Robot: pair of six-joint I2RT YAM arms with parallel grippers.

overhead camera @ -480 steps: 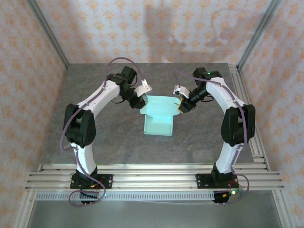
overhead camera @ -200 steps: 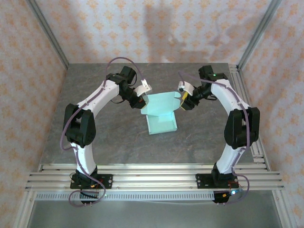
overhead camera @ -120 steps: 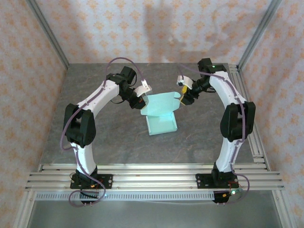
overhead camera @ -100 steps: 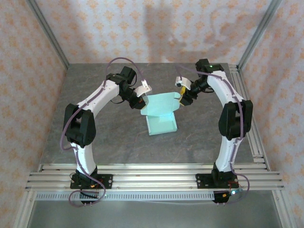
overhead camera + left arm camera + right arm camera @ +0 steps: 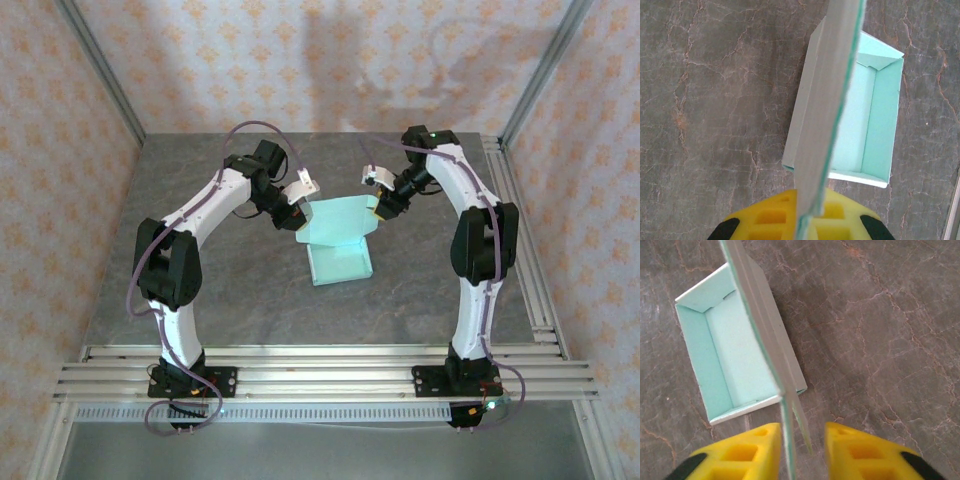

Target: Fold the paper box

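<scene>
The paper box (image 5: 340, 255) is a pale mint tray in the middle of the table, its lid flap standing upright at the far side. My left gripper (image 5: 296, 212) is shut on the flap's left edge. In the left wrist view the card (image 5: 830, 100) runs edge-on into the closed yellow fingers (image 5: 765, 222). My right gripper (image 5: 381, 208) is at the flap's right edge. In the right wrist view the card's edge (image 5: 757, 315) passes between the jaws of that gripper (image 5: 802, 452). It lies against the left finger (image 5: 745, 455), with a gap to the right one.
The grey stone tabletop (image 5: 220, 290) lies bare around the box. Aluminium rails (image 5: 320, 362) cross the near edge by the arm bases. More rails (image 5: 515, 215) run down the right side. Patterned walls close in the back and both sides.
The right arm swung its elbow inward and its gripper shifted slightly toward the back wall at the flap's right edge, the jaws narrowing. The box turned slightly earlier on. The left gripper kept its hold unmoved.
</scene>
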